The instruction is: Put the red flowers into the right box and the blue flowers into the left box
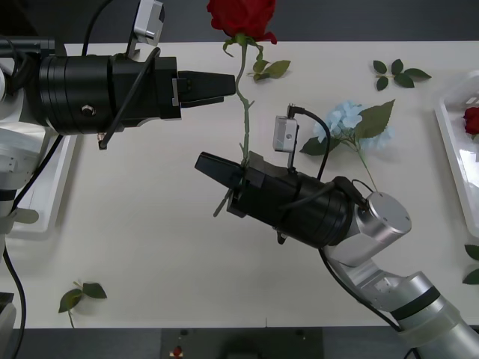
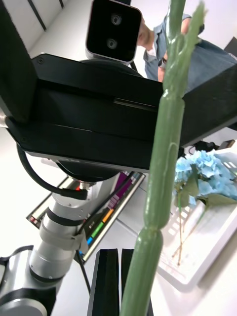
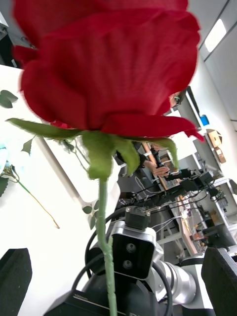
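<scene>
Closest to the lens: a red rose (image 3: 106, 69), bloom raised above the far edge of the white surface (image 1: 150, 254), stem (image 1: 244, 120) running down to the right gripper (image 1: 224, 173). Fingers there pinched narrow on the lower stem, holding the flower upright. Left gripper (image 1: 217, 86) level with the upper stem and just beside it, fingers (image 3: 15, 276) spread wide, not touching. No readable writing or brand marks anywhere. One blue flower (image 1: 346, 123) lying on the surface right of the stem. Right box (image 1: 449, 142) at the right edge, a red bloom (image 1: 471, 120) inside. Left box (image 2: 212, 242) with blue flowers (image 2: 205, 175) in it. Loose leaf sprigs (image 1: 81, 295) near the front edge; open room across the middle.
</scene>
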You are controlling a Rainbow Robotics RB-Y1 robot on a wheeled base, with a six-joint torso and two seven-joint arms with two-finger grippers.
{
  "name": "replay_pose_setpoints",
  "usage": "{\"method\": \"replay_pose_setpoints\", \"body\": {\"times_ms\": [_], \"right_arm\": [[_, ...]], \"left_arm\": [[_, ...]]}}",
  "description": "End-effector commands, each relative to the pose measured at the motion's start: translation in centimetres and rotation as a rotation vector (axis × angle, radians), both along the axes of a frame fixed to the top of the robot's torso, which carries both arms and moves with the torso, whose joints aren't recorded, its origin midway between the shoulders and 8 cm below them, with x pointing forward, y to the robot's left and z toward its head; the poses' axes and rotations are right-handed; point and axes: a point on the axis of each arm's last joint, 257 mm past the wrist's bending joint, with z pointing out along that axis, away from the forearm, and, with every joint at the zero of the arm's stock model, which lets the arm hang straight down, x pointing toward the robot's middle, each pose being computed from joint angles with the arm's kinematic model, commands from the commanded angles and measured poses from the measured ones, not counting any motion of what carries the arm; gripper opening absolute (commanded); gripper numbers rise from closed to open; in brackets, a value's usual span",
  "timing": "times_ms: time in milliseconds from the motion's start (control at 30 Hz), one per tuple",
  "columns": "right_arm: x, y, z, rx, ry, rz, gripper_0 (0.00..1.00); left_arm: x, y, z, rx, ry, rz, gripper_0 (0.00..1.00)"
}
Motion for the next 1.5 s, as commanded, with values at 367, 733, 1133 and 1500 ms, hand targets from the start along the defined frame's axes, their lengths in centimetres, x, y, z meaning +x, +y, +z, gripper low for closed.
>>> {"method": "replay_pose_setpoints", "body": {"times_ms": [367, 733, 1133, 1500], "right_arm": [[5.0, -11.1, -3.6, -0.345, 0.204, -0.048, 0.00], [9.7, -30.4, -6.3, -0.828, 0.405, -0.363, 0.00], [12.3, -51.7, -5.8, -1.104, 0.478, -0.724, 0.00], [10.5, -63.0, -7.9, -1.201, 0.541, -0.867, 0.00]], "left_arm": [[1.5, 2.2, -1.2, 0.173, -0.352, 0.050, 1.00], [2.7, 8.4, -3.6, 0.377, -0.593, 0.005, 1.00], [3.9, 16.3, -6.3, 0.567, -0.777, -0.068, 1.00], [3.4, 21.0, -7.0, 0.597, -0.654, -0.077, 1.00]]}}
